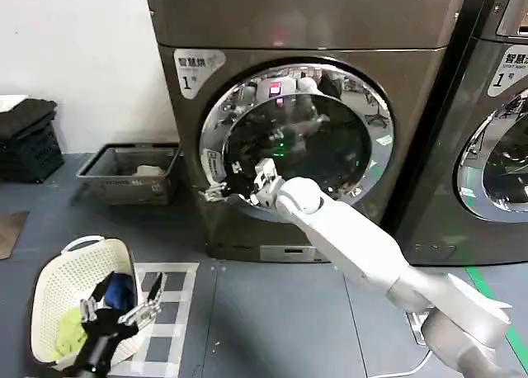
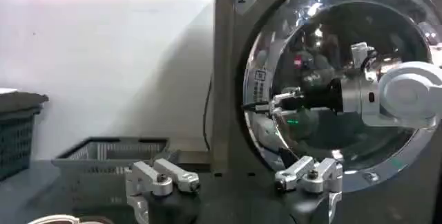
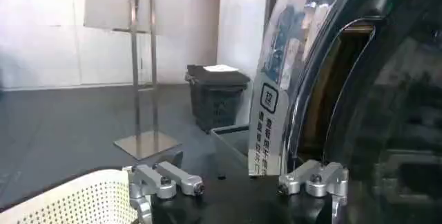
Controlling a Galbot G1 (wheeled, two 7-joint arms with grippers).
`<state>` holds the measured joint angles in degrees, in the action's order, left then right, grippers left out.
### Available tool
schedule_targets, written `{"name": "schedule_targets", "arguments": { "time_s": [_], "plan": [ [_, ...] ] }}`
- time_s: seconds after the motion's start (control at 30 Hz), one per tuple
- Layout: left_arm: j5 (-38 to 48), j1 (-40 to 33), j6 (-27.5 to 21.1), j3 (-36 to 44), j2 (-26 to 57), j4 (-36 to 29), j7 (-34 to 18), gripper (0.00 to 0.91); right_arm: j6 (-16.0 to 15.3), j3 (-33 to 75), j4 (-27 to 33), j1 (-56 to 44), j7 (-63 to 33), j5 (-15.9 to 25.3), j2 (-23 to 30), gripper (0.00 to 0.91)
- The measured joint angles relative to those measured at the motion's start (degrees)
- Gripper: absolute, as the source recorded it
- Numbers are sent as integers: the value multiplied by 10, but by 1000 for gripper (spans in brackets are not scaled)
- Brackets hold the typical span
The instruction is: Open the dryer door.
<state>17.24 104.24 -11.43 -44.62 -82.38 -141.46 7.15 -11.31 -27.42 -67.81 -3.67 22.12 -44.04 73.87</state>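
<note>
Bronze-brown metal forms the dryer [image 1: 305, 19], which stands against the white wall with a white "1" label [image 1: 198, 68] at its upper left. Head view: the dryer door [image 1: 375, 159], chrome ring around dark glass, covers the drum opening. The right gripper [image 1: 233, 188] sits at the door's left rim, fingers spread, one on either side of the ring's edge. The left gripper [image 1: 124, 300] hangs low with fingers apart, holding nothing, above a white laundry basket [image 1: 58, 291]. A grey bin [image 1: 132, 176] rests on the floor beside the dryer.

Left wrist view: the right gripper [image 2: 266, 106] meets the dryer door [image 2: 387, 170] at its rim; the left gripper [image 2: 235, 180] is unclenched.

Right wrist view: the right gripper [image 3: 238, 184] is spread beside the door's chrome ring [image 3: 290, 59].
</note>
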Motion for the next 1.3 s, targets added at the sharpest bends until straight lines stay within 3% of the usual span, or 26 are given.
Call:
{"name": "schedule_targets", "arguments": {
  "time_s": [0.47,0.87,1.3],
  "plan": [
    [0,0,1,-1,-1,0,0,907,2,-15,-34,-3,49,-29,-24,907],
    [4,-8,1,-9,1,3,1,907,6,-33,-140,-14,90,-77,-102,907],
    [34,-43,-10,-36,19,20,15,907,16,-28,-250,-34,114,-95,-186,907]
  ]
}}
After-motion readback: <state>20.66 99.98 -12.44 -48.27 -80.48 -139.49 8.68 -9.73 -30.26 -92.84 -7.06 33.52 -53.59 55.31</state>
